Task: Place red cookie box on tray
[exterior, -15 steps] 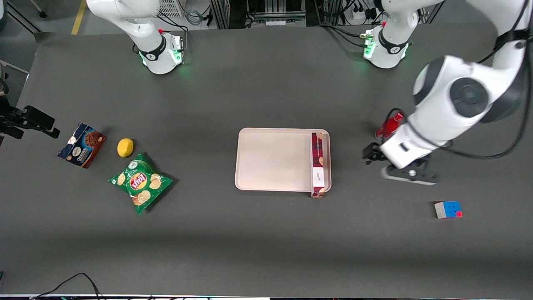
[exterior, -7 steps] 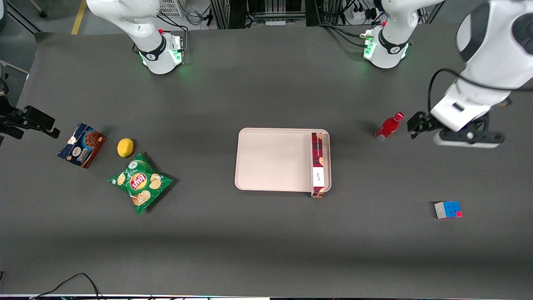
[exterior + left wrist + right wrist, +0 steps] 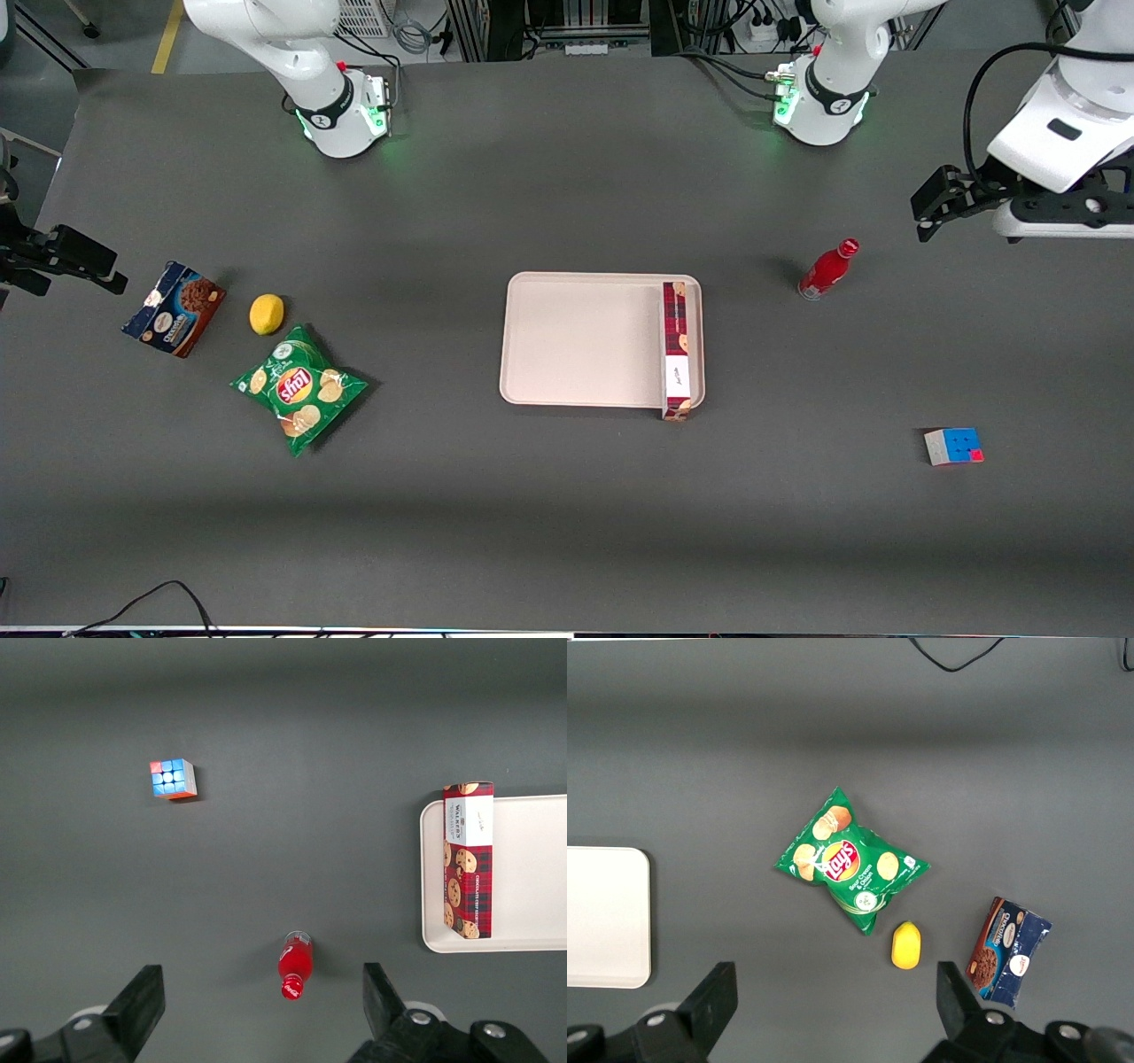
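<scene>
Box (image 3: 676, 350) lying on tray (image 3: 580, 341) edge, one end overhanging rim; gripper (image 3: 260, 1010) hanging empty, jaws apart, near bottle (image 3: 827, 268). Task looking done.

Red cookie box (image 3: 676, 351) on tray (image 3: 580, 341), gripper (image 3: 930, 202) well clear.

Box lies flat along the tray's short side toward the working arm's end, its near end sticking out over the tray's near rim. Rest of the tray is bare pink. Gripper hangs above the table at the working arm's end, farther from the camera than the red bottle (image 3: 827, 268), touching nothing. Bottle stands apart from the tray, toward the working arm's end. Puzzle cube (image 3: 953, 446) sits nearer the camera than the bottle. Toward the parked arm's end: green chips bag (image 3: 299, 388), lemon (image 3: 267, 314) just beside it, and blue-and-brown cookie box (image 3: 174, 308) next to the lemon.
</scene>
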Controlling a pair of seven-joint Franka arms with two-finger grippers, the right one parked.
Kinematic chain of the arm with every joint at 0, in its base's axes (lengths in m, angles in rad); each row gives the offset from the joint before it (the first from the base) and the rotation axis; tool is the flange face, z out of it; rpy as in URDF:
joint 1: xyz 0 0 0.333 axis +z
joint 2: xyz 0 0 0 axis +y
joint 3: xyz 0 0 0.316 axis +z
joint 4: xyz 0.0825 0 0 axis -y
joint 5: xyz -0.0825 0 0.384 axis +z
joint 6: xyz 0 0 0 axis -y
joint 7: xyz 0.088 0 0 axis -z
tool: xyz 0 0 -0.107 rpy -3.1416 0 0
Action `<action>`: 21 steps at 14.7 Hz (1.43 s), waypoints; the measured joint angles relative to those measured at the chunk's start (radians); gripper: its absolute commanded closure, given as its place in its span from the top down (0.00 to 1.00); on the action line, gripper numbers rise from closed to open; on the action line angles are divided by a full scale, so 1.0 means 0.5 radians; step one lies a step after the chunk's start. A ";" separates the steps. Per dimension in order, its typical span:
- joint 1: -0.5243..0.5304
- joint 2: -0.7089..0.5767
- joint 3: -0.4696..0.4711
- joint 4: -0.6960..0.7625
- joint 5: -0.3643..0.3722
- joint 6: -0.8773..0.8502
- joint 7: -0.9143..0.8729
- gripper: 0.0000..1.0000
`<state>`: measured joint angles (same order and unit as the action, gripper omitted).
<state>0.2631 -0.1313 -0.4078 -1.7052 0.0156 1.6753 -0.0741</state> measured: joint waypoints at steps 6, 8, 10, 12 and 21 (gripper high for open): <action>-0.009 0.110 0.021 0.000 0.001 0.069 0.001 1.00; -0.038 0.225 0.069 -0.001 0.001 0.165 0.002 1.00; -0.153 0.318 0.188 0.003 0.001 0.219 0.002 1.00; -0.333 0.345 0.342 0.005 0.001 0.226 0.002 1.00; -0.539 0.344 0.540 0.023 0.009 0.226 0.001 1.00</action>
<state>-0.0065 0.0407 -0.1375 -1.6936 0.0202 1.7883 -0.0736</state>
